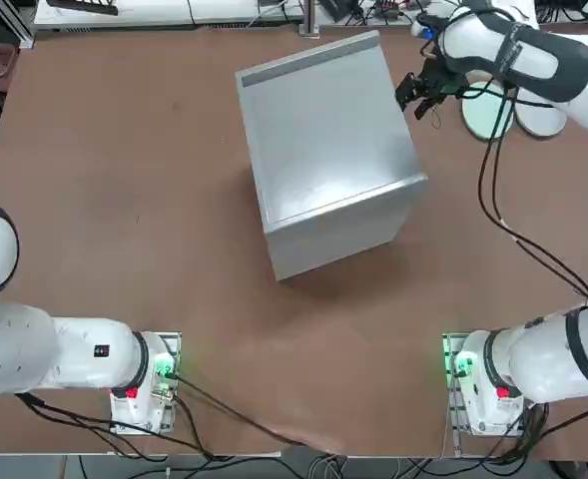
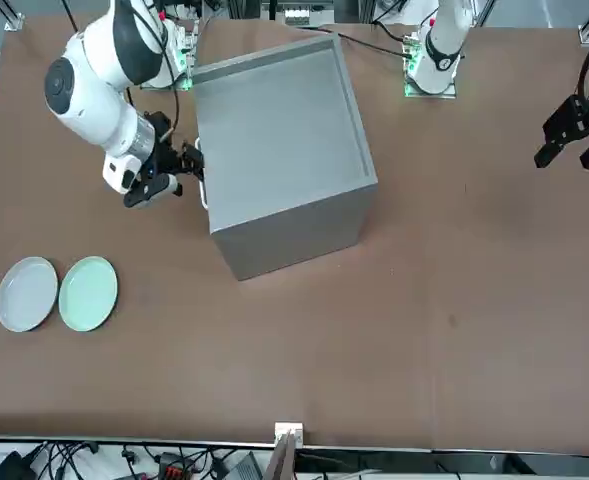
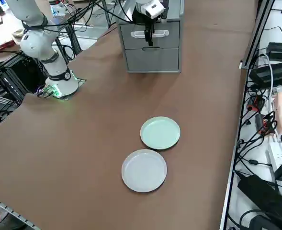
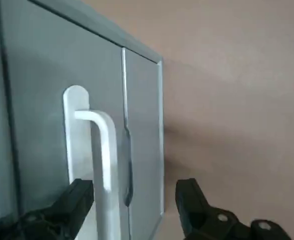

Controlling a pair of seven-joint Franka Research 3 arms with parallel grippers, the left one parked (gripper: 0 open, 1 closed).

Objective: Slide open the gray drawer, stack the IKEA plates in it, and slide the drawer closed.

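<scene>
The gray cabinet (image 1: pixel 323 150) (image 2: pixel 279 140) stands mid-table. Its gray drawer (image 3: pixel 172 34) is the upper of two fronts, flush and closed, with a white bar handle (image 4: pixel 104 150) (image 3: pixel 161 33). My right gripper (image 1: pixel 410 92) (image 2: pixel 189 165) (image 3: pixel 149 32) (image 4: pixel 133 187) is at that front, open, its fingers straddling the handle without closing on it. Two IKEA plates lie side by side on the table, away from the cabinet: the mint green plate (image 1: pixel 488 112) (image 2: pixel 88 293) (image 3: pixel 160 132) and the whitish gray plate (image 1: pixel 541 118) (image 2: pixel 26 293) (image 3: pixel 144 170).
A lower drawer front (image 3: pixel 152 58) sits under the upper one. The brown table (image 1: pixel 124 200) spreads around the cabinet. Cables and power strips (image 3: pixel 275 158) run beyond the table's edge near the plates.
</scene>
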